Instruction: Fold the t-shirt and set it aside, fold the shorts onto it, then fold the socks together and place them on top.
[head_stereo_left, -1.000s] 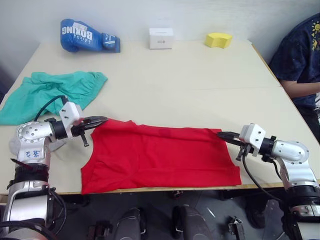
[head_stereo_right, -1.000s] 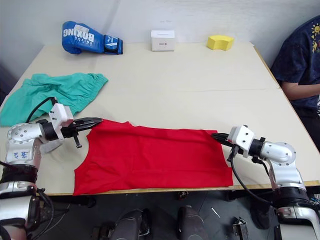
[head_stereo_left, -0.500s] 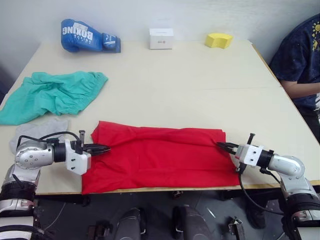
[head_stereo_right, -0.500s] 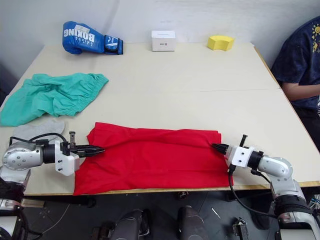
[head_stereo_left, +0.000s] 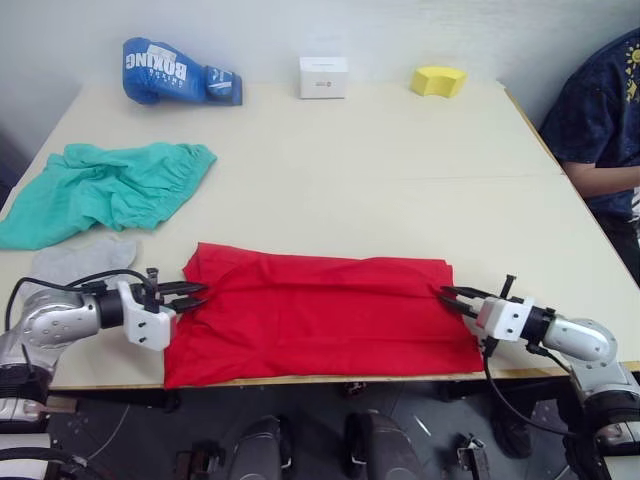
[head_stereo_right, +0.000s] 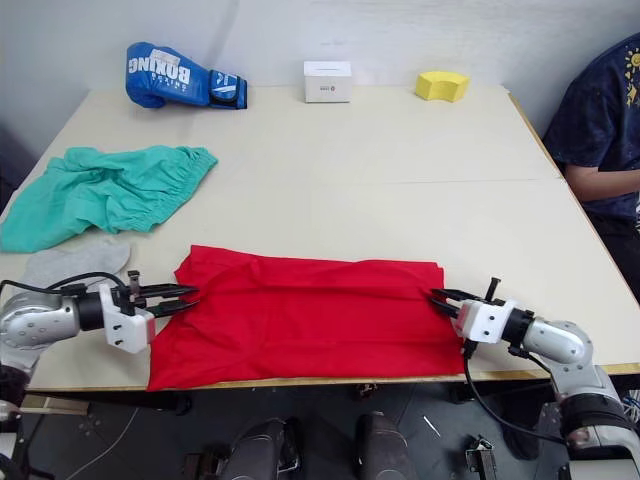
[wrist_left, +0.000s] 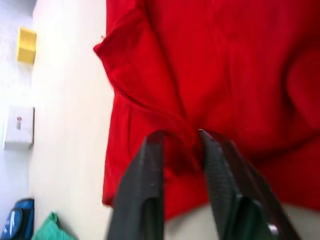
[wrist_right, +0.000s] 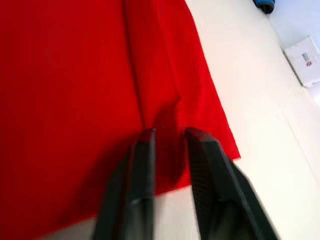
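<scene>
You are in the first step, folding the red t-shirt (head_stereo_left: 325, 315), which lies as a long band across the near part of the table (head_stereo_left: 400, 170), its far edge already doubled over toward you so a fold ridge runs along its length. Your left gripper (head_stereo_left: 192, 294) sits at the shirt's left end and your right gripper (head_stereo_left: 450, 298) at its right end, both low on the cloth. In the wrist views each pair of fingers stands parted with a narrow gap, the tips resting at a raised pucker of red fabric: the jaws are released, not pinching, though the cloth lies right between them. Judging from this, the lengthwise fold is not finished and the shirt wants its far edge brought further toward you before you set it aside. For that, go back to the far corners and close on both, lift just enough to clear the table, and carry the edge toward you with both grippers together so the band does not drag or skew. The teal-green shorts (head_stereo_left: 105, 185) lie crumpled at the far left, well apart from the shirt, and the grey socks (head_stereo_left: 80, 258) rest just beyond your left arm, near the shirt's left end; mind you do not sweep them. A blue boxing glove (head_stereo_left: 178, 72), a white box (head_stereo_left: 322, 76) and a yellow sponge (head_stereo_left: 438, 80) line the far edge, and a person's arm (head_stereo_left: 605, 178) rests at the right side.
</scene>
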